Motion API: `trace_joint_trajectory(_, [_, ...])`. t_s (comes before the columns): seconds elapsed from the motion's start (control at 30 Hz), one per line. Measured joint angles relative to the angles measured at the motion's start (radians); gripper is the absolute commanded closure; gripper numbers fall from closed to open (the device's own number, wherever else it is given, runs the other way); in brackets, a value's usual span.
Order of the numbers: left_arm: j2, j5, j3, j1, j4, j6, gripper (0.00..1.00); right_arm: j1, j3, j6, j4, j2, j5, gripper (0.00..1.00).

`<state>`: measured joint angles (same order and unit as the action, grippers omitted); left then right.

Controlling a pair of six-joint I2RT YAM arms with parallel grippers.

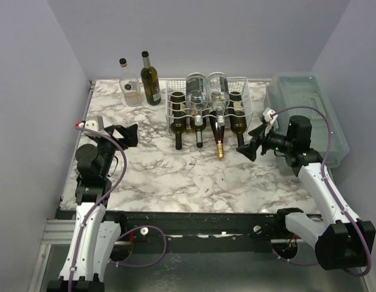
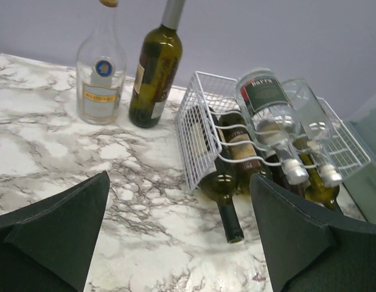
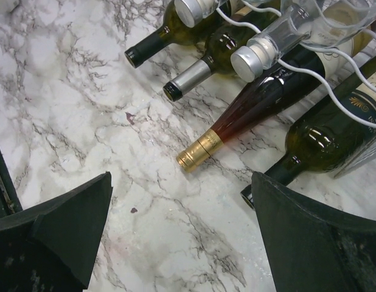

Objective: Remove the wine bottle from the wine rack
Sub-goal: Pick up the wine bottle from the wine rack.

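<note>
The white wire wine rack point(image 1: 170, 109) stands at the back middle of the marble table. Its lower tier holds three dark green bottles and a red-brown bottle with a gold cap point(image 1: 219, 137), necks pointing toward me. Two clear bottles point(image 1: 206, 90) lie on the upper tier. My left gripper point(image 1: 130, 135) is open and empty, left of the rack point(image 2: 194, 121). My right gripper point(image 1: 252, 146) is open and empty, just right of the bottle necks. In the right wrist view the gold-capped bottle point(image 3: 255, 106) lies ahead of the jaws, and a dark green bottle neck point(image 3: 279, 173) is beside the right finger.
A clear bottle point(image 1: 129, 85) and a dark green bottle point(image 1: 150, 80) stand upright at the back left, also in the left wrist view point(image 2: 101, 73). A translucent green-grey plastic box point(image 1: 309, 115) sits at the right edge, behind my right arm.
</note>
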<state>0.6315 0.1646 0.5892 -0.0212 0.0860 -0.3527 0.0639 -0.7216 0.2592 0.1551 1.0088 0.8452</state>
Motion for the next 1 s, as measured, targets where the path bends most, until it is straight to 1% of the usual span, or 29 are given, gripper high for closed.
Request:
trace_joint_trajectory(0.13, [-0.086, -0.001, -0.031, 0.09, -0.051, 0.046, 0.01, 0.0, -0.08, 0.101, 0.143, 0.041, 0.009, 0.0])
trace_joint_trajectory(0.23, [-0.101, 0.0, -0.031, 0.136, -0.059, 0.081, 0.01, 0.0, -0.156, 0.156, 0.231, 0.074, 0.01, 0.0])
trace_joint_trajectory(0.33, [-0.098, 0.005, -0.031, 0.141, -0.069, 0.09, 0.01, 0.001, -0.241, 0.188, 0.318, 0.113, 0.015, 0.0])
trace_joint_trajectory(0.53, [-0.075, 0.037, -0.031, 0.141, -0.085, 0.092, 0.01, 0.025, -0.399, 0.185, 0.392, 0.198, 0.0, 0.0])
trace_joint_trajectory(0.6, [-0.07, 0.05, -0.031, 0.141, -0.089, 0.091, 0.01, 0.047, -0.455, 0.171, 0.41, 0.229, -0.033, 0.0])
trace_joint_trajectory(0.7, [-0.064, 0.058, -0.031, 0.141, -0.09, 0.09, 0.01, 0.102, -0.535, 0.147, 0.425, 0.28, -0.126, 0.0])
trace_joint_trajectory(0.77, [-0.064, 0.061, -0.031, 0.141, -0.091, 0.089, 0.01, 0.159, -0.583, 0.135, 0.432, 0.322, -0.206, 0.0])
trace_joint_trajectory(0.9, [-0.064, 0.064, -0.031, 0.141, -0.092, 0.089, 0.01, 0.241, -0.622, 0.114, 0.435, 0.389, -0.311, 0.01])
trace_joint_trajectory(1.0, [-0.064, 0.064, -0.031, 0.141, -0.092, 0.089, 0.01, 0.279, -0.634, 0.089, 0.437, 0.429, -0.374, 0.0])
